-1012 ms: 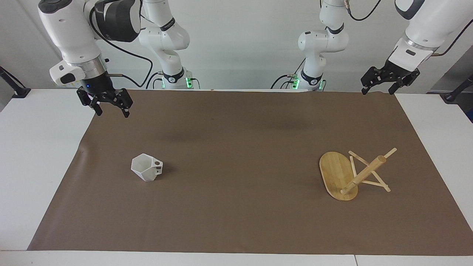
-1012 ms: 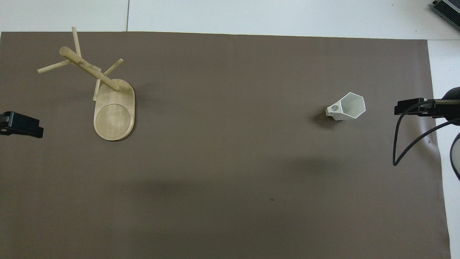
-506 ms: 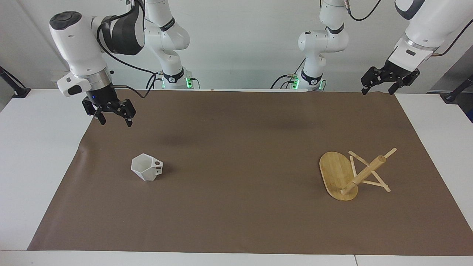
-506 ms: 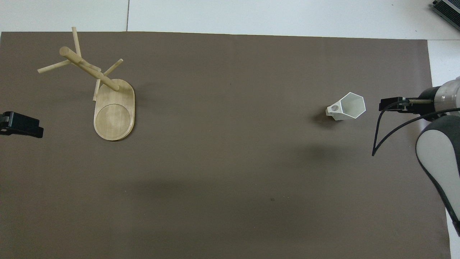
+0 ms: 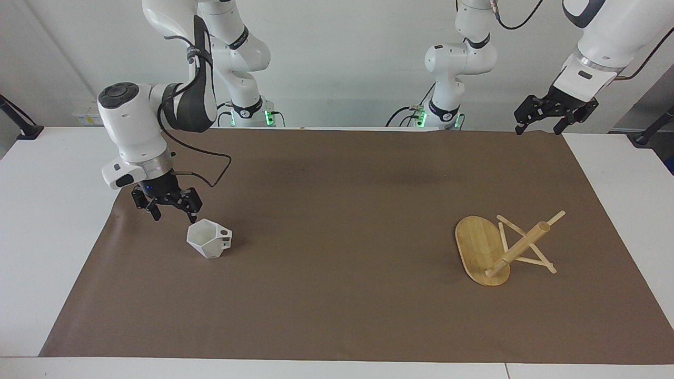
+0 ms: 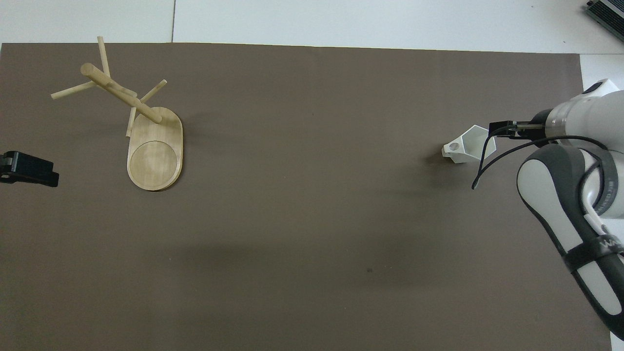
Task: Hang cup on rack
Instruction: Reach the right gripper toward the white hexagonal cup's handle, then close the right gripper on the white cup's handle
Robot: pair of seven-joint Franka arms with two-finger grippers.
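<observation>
The white faceted cup [image 5: 209,240] stands upright on the brown mat toward the right arm's end, its handle pointing toward the middle of the table; it also shows in the overhead view [image 6: 467,145]. My right gripper [image 5: 174,215] is open and hangs well above the cup's rim, not touching it; in the overhead view it [image 6: 500,128] overlaps the rim. The bamboo rack [image 5: 518,247] stands on its oval base toward the left arm's end [image 6: 155,156]. My left gripper [image 5: 539,128] is open, empty, and waits high over the mat's corner [image 6: 28,169].
The brown mat [image 5: 337,210] covers most of the white table [image 5: 47,210]. The right arm's cable [image 6: 480,168] loops down near the cup.
My right gripper has come down from the mat's corner near the robots and moved toward the cup, now still well above its rim. The cup, the rack and the left arm have not moved.
</observation>
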